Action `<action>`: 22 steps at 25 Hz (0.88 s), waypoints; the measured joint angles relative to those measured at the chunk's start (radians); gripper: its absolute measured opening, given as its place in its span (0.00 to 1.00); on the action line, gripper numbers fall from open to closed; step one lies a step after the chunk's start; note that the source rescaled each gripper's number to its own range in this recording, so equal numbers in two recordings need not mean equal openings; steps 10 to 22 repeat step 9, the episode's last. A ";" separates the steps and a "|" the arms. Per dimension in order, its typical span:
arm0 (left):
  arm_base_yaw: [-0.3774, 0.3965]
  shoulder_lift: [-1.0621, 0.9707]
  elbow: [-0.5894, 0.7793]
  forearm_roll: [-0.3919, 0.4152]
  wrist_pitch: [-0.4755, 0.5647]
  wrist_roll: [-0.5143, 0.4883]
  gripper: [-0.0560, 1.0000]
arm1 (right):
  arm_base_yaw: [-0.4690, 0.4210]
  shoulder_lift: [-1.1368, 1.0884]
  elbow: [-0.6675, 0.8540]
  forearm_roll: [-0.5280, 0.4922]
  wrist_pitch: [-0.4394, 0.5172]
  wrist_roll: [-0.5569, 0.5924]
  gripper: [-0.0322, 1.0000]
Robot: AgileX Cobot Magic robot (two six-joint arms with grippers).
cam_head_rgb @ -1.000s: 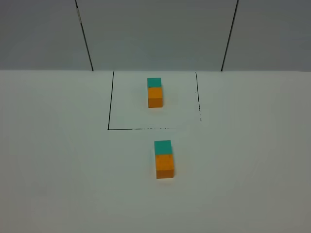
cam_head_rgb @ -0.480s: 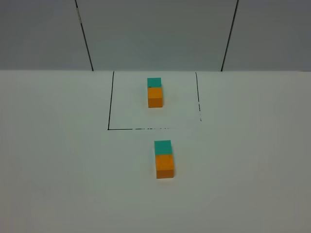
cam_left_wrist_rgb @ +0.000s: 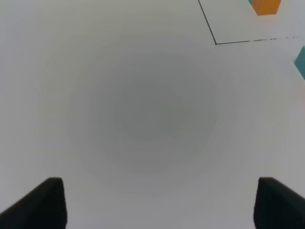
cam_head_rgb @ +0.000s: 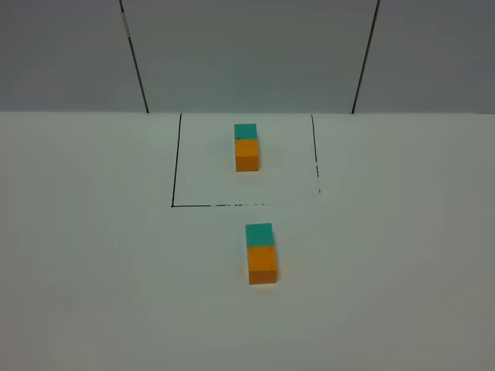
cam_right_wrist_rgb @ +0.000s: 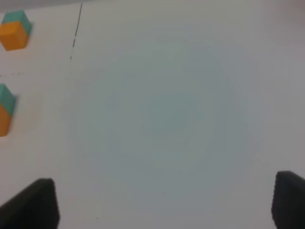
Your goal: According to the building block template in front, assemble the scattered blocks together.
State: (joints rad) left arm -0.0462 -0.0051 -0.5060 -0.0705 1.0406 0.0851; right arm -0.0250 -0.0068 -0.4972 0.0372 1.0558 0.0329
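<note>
The template, a teal cube (cam_head_rgb: pixel 246 131) joined to an orange cube (cam_head_rgb: pixel 247 154), stands inside the black-lined rectangle (cam_head_rgb: pixel 173 178) at the back. In front of the frame the loose teal cube (cam_head_rgb: pixel 259 234) and the loose orange cube (cam_head_rgb: pixel 262 264) touch in a row, teal behind orange. Neither arm shows in the high view. My left gripper (cam_left_wrist_rgb: pixel 159 205) is open and empty over bare table, left of the blocks; the template's orange cube (cam_left_wrist_rgb: pixel 267 6) shows at that view's edge. My right gripper (cam_right_wrist_rgb: pixel 167 205) is open and empty, right of the loose pair (cam_right_wrist_rgb: pixel 4 112).
The white table (cam_head_rgb: pixel 93 270) ends at a grey panelled wall (cam_head_rgb: pixel 247 54) with two dark seams. The frame's front line is partly broken.
</note>
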 joint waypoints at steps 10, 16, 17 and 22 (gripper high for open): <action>0.000 0.000 0.000 0.000 0.000 0.000 0.69 | 0.000 0.000 0.000 0.000 0.000 0.000 0.79; 0.000 0.000 0.000 0.000 0.000 0.000 0.69 | 0.000 0.000 0.000 0.000 0.000 0.000 0.79; 0.000 0.000 0.000 0.000 0.000 0.000 0.69 | 0.000 0.000 0.000 0.000 0.000 0.000 0.79; 0.000 0.000 0.000 0.000 0.000 0.000 0.69 | 0.000 0.000 0.000 0.000 0.000 0.000 0.79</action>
